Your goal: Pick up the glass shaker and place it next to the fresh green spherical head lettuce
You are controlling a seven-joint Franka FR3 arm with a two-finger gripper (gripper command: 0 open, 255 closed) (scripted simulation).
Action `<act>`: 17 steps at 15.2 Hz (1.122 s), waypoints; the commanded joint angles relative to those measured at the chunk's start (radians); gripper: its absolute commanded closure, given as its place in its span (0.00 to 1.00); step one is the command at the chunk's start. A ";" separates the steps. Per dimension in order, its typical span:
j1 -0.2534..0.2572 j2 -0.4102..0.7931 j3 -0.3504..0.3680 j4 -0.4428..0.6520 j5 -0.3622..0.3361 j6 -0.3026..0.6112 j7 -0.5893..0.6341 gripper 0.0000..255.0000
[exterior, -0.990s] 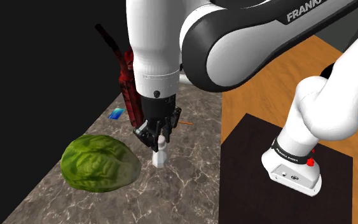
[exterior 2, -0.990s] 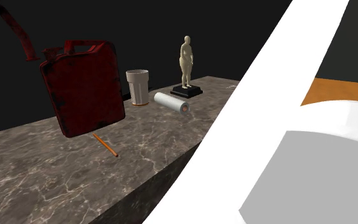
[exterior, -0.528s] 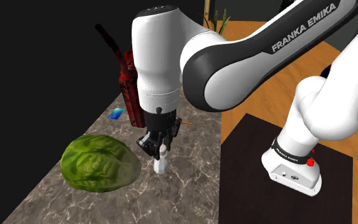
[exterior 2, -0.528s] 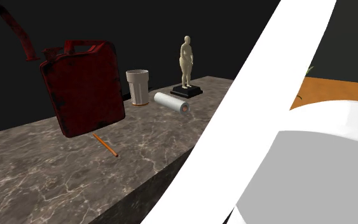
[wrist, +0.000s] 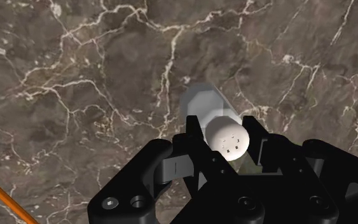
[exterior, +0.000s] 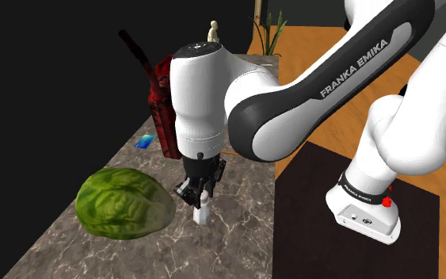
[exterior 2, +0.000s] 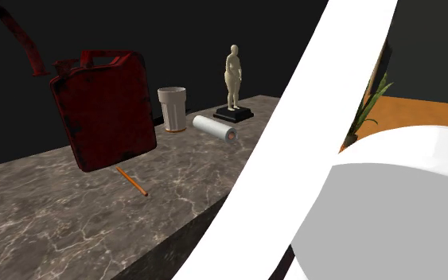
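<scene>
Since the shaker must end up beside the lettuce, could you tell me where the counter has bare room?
Bare marble lies between the lettuce and the counter edge toward the stand, where the end effector holds the shaker. Another free strip runs from the pencil to the counter's near edge. It is crowded around the jerry can, cup, roll and figurine.

Green lettuce [exterior: 124, 203] — white shaker [wrist: 214, 119] — brown counter [exterior: 237, 230], white-veined.
</scene>
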 commanded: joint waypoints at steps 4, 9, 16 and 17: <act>0.001 0.008 0.003 -0.009 -0.004 0.017 0.005 1.00; 0.001 0.008 0.003 -0.009 -0.004 0.017 0.005 0.00; 0.002 -0.040 -0.008 0.020 0.019 -0.055 -0.013 0.00; 0.003 -0.061 -0.014 0.036 0.028 -0.091 -0.021 0.00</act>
